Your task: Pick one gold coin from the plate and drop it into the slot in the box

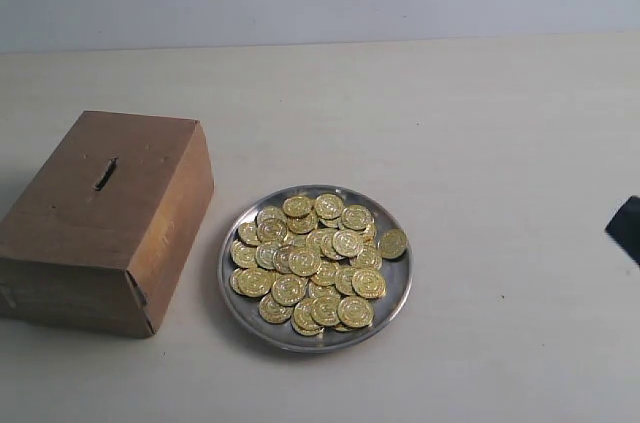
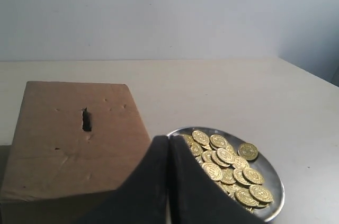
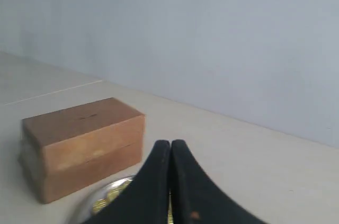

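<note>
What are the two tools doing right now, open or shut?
Left tool: shut, nothing seen in it.
Right tool: shut, nothing seen in it.

Bright, even light leaves a faint shadow beside the box (image 1: 105, 218); the right wrist view is blurred.

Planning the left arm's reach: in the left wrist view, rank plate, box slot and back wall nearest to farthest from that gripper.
1. plate, beside the left gripper
2. box slot, atop the box
3. back wall, beyond the table
</note>
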{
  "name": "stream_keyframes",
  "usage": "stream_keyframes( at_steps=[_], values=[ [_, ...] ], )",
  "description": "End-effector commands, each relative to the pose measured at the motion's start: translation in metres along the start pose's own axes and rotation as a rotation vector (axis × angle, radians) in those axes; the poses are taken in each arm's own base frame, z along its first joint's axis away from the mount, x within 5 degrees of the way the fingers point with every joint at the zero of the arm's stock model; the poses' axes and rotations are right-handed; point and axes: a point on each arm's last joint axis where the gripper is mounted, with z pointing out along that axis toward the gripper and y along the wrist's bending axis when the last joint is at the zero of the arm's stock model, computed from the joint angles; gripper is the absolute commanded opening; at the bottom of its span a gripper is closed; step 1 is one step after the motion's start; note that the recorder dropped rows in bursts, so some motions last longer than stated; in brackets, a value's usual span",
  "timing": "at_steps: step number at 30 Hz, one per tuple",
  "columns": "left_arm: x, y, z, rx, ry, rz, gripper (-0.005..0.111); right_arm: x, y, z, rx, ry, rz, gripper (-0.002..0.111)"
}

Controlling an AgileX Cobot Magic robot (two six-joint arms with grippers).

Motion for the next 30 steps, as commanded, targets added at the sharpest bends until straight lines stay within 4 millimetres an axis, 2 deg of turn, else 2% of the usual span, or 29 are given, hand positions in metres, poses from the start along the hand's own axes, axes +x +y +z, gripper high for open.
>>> stream_keyframes(
  at_steps=[1,6,13,18,30],
  values=[
    [0.001,0.000,0.000,0.001,-0.003,-0.004,0.000,0.000,-0.014,-0.002,0.202,-0.010,-0.011,0.000],
    [0.001,0.000,0.000,0.001,-0.003,-0.004,0.000,0.000,-0.027,-0.006,0.394,-0.010,-0.011,0.000],
    [0.001,0.000,0.000,0.001,-0.003,-0.004,0.000,-0.006,-0.032,-0.025,0.609,-0.142,0.009,0.000],
    [0.001,0.000,0.000,0.001,-0.003,-0.004,0.000,0.003,-0.041,-0.031,0.748,-0.063,0.079,0.000],
    [0.001,0.000,0.000,0.001,-0.003,-0.004,0.000,0.009,-0.043,-0.033,0.797,-0.019,0.124,0.000]
  ],
)
